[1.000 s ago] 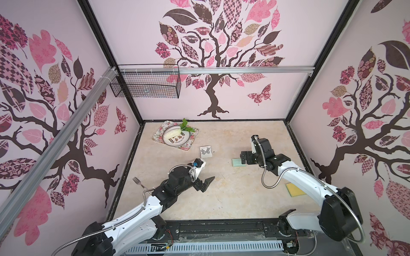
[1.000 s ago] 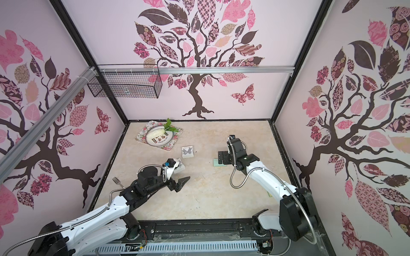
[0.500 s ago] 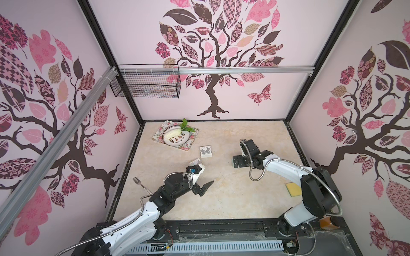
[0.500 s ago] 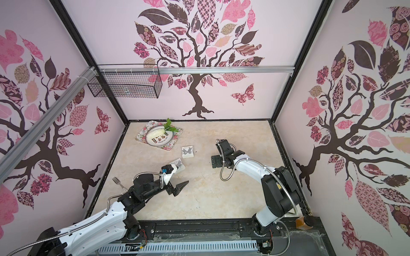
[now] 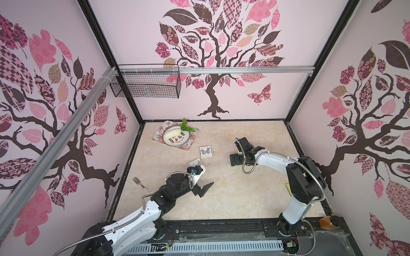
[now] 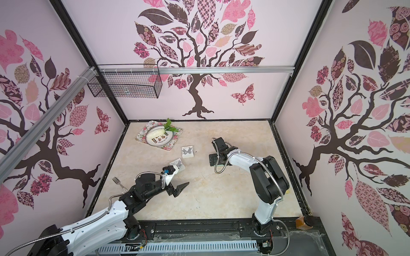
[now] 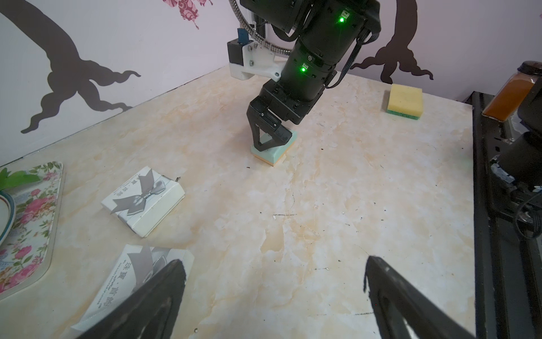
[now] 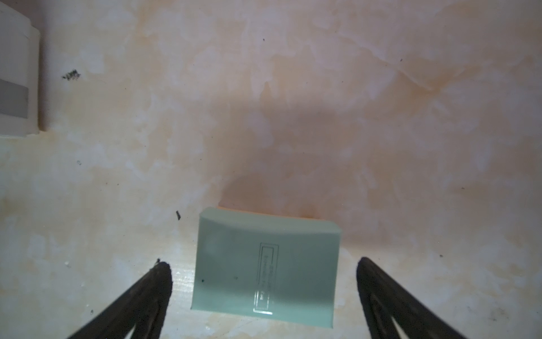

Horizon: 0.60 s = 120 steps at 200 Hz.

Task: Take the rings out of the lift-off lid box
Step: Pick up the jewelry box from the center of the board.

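No rings show anywhere. I judge they lie inside the small mint-green cardboard box with the orange base (image 8: 265, 267), whose lid is on.

Well off from that box on the robot's left, the left hand (image 5: 205, 189) hangs over the bare marbled desk (image 5: 244, 199), fingers spread wide with nothing between them. Beyond that hand and left of the mint-green box lie a white cardboard box printed with a grey bow (image 7: 145, 202) and a second white bow-printed box (image 7: 129, 276), both closed and apart from the green one.

Directly above the mint-green box the right hand (image 7: 272, 143) points down with its fingers apart. One finger stands at each side of the lid with a gap at both, gripping nothing. The right arm is far nearer, so the next move looks like closing straight across the lid. I cannot tell which side of the box is longer.
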Each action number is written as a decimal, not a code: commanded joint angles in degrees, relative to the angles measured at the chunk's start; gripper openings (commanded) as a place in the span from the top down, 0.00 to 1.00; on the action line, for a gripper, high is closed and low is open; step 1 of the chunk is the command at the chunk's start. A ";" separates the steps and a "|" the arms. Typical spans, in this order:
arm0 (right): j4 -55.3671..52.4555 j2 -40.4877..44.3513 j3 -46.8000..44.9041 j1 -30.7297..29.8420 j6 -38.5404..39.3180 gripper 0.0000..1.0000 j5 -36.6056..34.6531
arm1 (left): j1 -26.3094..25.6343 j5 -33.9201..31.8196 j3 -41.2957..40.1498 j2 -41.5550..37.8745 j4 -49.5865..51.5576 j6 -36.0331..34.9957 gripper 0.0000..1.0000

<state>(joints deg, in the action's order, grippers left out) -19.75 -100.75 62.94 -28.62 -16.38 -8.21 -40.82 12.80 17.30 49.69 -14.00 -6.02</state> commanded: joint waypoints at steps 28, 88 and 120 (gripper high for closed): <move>-1.27 -3.10 1.37 -0.47 -1.25 0.00 -2.20 | -0.05 1.11 0.09 1.01 -2.44 -1.01 0.02; -0.51 -5.07 1.84 -0.60 -2.34 0.01 -2.79 | -0.11 1.21 -0.42 0.90 -2.88 -0.63 0.02; -0.40 -4.90 1.83 -0.74 -2.64 0.12 -2.82 | -0.13 1.18 -0.77 0.17 -2.88 -0.61 0.02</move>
<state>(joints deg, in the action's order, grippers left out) -19.86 -104.55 62.96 -28.86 -17.87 -9.85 -40.82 13.19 17.30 50.76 -14.94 -5.98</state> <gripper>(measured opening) 0.929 0.983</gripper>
